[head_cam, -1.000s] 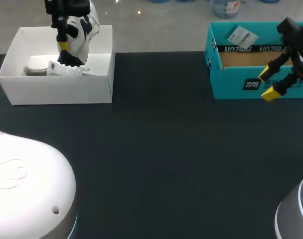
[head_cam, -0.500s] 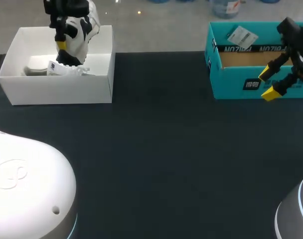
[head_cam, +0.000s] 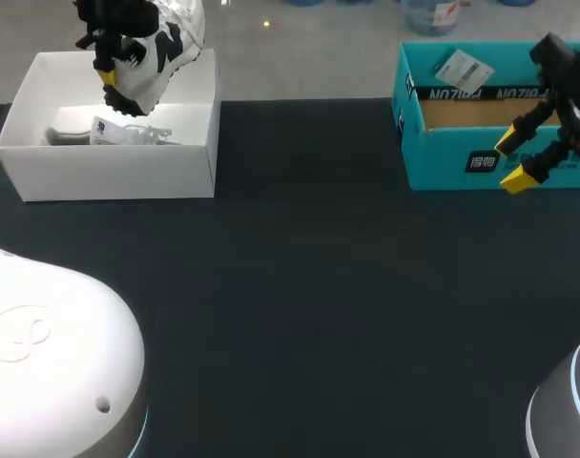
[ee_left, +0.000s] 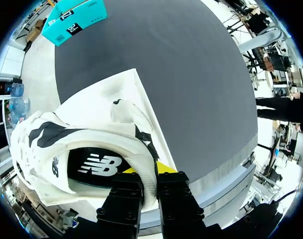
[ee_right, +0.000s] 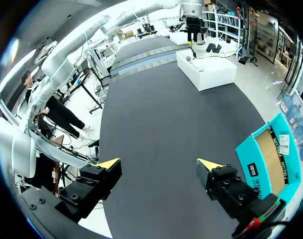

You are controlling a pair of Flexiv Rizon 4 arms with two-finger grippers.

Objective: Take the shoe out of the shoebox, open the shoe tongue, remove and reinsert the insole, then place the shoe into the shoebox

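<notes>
A white and black sneaker [head_cam: 164, 46] hangs tilted over the back of the white shoebox [head_cam: 109, 170], clear of its floor. My left gripper [head_cam: 107, 78] is shut on the shoe's heel collar. In the left wrist view the collar of the sneaker [ee_left: 67, 144] sits pinched in the left gripper [ee_left: 147, 172], with the shoebox [ee_left: 141, 107] beneath. My right gripper [head_cam: 512, 159] hangs open and empty in front of the teal box [head_cam: 452, 157] at the far right. In the right wrist view the right gripper [ee_right: 160, 164] stands over bare table, with the sneaker [ee_right: 211, 48] and shoebox [ee_right: 211, 72] far ahead.
The other white sneaker lies inside the shoebox. The teal box [ee_right: 263, 159] is open, with a brown floor and a label. My robot's white housing [head_cam: 51, 353] fills the near left corner. Dark tabletop [head_cam: 309, 286] spreads between the two boxes.
My left gripper has shifted the sneaker a little sideways and turned it. The right arm has kept still.
</notes>
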